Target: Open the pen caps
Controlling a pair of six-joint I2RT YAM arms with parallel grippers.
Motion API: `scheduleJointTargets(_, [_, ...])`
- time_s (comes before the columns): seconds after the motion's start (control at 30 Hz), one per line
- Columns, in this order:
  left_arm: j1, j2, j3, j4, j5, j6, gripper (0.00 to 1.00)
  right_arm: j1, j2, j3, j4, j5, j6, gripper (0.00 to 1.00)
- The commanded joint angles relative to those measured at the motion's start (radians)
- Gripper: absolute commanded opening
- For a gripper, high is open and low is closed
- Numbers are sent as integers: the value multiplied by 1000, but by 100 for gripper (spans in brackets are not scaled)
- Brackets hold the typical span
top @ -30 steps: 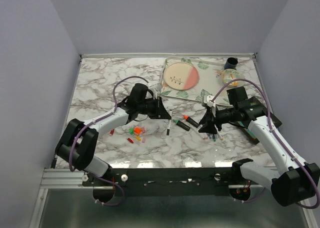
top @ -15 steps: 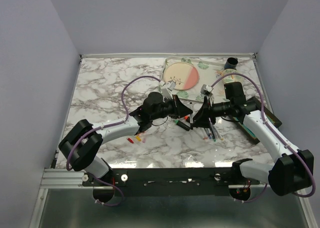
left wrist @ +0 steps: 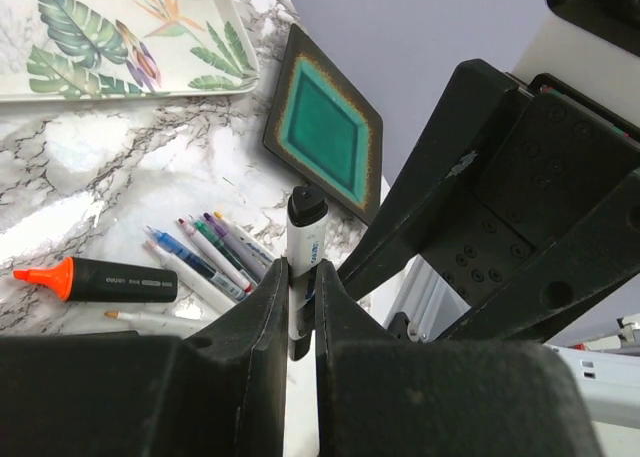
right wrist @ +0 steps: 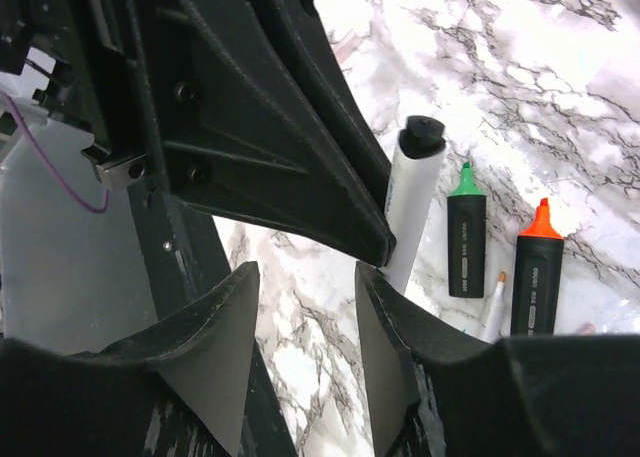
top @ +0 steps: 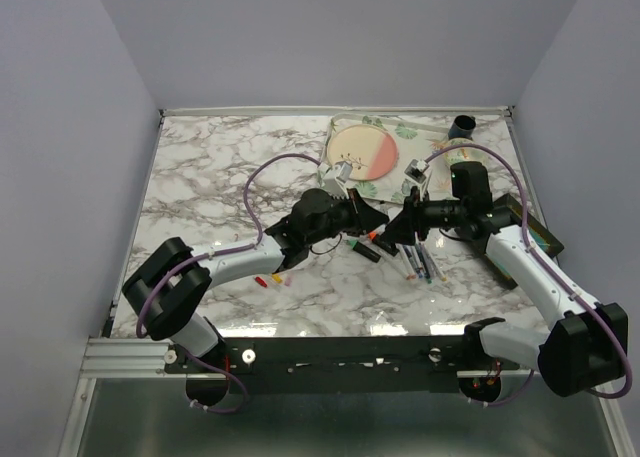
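Black cap [left wrist: 306, 205] protrudes beyond left hand [left wrist: 300, 275] clamping white pen [left wrist: 303, 245].

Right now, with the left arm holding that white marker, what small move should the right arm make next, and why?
Probably nudge the right gripper toward the black cap until its open jaws straddle it. The left gripper is shut on the white marker, but the cap lies outside the right gap.
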Motion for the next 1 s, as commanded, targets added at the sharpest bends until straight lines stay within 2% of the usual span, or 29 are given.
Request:
scheduleJointTargets(0.0, [-19,-50,29,41,-29,0,0,-3,-6,-12,37,104,8,50])
scheduleJointTargets(0.1, [-19,-62,34,-19,-72,15,0,-4,-22,5,0,76,-52,50])
scheduleJointTargets(0.2, [-20,-74,37,-79,-121,23,0,-10,-29,63,-115,10,-207,52])
scheduleJointTargets(0.23, [-19,-76,37,-91,-132,25,0,-13,-31,77,-159,-14,-330,52])
scheduleJointTargets(0.33, [-20,-86,40,-114,-152,35,0,-29,-58,71,-172,-13,-334,53])
scheduleJointTargets(0.5, [-37,-89,57,-128,-153,48,0,-35,-59,46,-103,85,-258,55])
scheduleJointTargets(0.77, [-77,-63,103,-106,-124,46,0,-36,-11,42,-78,93,-198,55])
scheduleJointTargets(0.87, [-89,-56,123,-108,-121,49,0,-35,-12,39,-67,107,-178,52])
scheduleJointTargets(0.9, [-92,-56,130,-110,-121,51,0,-35,-12,39,-67,107,-175,48])
scheduleJointTargets(0.97, [-97,-53,137,-111,-118,52,0,-35,-12,42,-67,110,-163,29])
